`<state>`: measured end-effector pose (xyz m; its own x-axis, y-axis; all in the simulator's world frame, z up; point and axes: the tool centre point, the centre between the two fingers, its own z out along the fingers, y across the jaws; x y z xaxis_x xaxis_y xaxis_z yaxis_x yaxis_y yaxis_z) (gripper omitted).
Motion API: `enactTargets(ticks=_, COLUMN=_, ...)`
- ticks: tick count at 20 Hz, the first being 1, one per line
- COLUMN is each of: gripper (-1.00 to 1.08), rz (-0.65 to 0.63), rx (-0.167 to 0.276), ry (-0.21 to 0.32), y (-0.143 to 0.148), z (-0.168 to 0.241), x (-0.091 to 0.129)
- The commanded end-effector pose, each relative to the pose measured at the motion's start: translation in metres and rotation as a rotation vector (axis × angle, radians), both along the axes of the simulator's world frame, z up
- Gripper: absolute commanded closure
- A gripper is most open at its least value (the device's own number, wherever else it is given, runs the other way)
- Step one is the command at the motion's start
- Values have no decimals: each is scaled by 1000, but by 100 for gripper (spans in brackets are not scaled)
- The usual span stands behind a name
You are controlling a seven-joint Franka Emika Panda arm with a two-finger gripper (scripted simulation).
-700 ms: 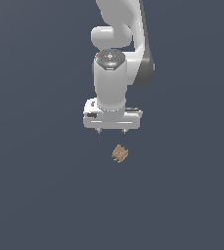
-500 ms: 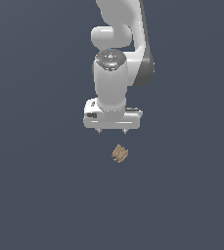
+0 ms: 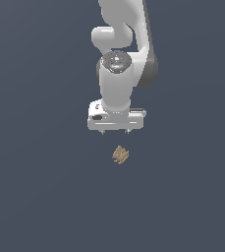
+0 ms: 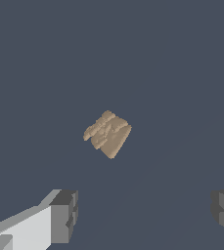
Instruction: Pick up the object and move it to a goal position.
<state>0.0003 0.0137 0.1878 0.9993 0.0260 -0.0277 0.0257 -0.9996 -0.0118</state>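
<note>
The object [image 3: 120, 155] is a small tan-brown lump with ridged, finger-like bumps, lying on the flat dark grey surface. In the wrist view the object [image 4: 107, 134] lies beyond the gap between the two grey fingertips [image 4: 64, 216], apart from both. My white gripper [image 3: 115, 132] hangs above and just behind it in the exterior view, pointing down, its short fingertips wide apart with nothing between them. It is open and does not touch the object.
The white arm [image 3: 121, 59] rises out of the exterior view's top. Only the plain dark grey surface [image 3: 45, 187] shows around the object.
The arm and gripper have moved a little to the right. The object lies in the same spot.
</note>
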Motion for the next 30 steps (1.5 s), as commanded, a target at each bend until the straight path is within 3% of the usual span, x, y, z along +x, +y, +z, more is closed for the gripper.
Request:
enactTargets(ticks=1, gripper=-92, rz=-1, rx=0, ry=0, y=0, z=0, x=0)
enactTargets(ticks=12, gripper=-92, rz=-108, rx=-1, ry=-3, y=5, z=-17, x=7)
enactTargets(ticks=30, gripper=-92, rz=-493, rx=-14, ry=-19, y=25, z=-82, x=27)
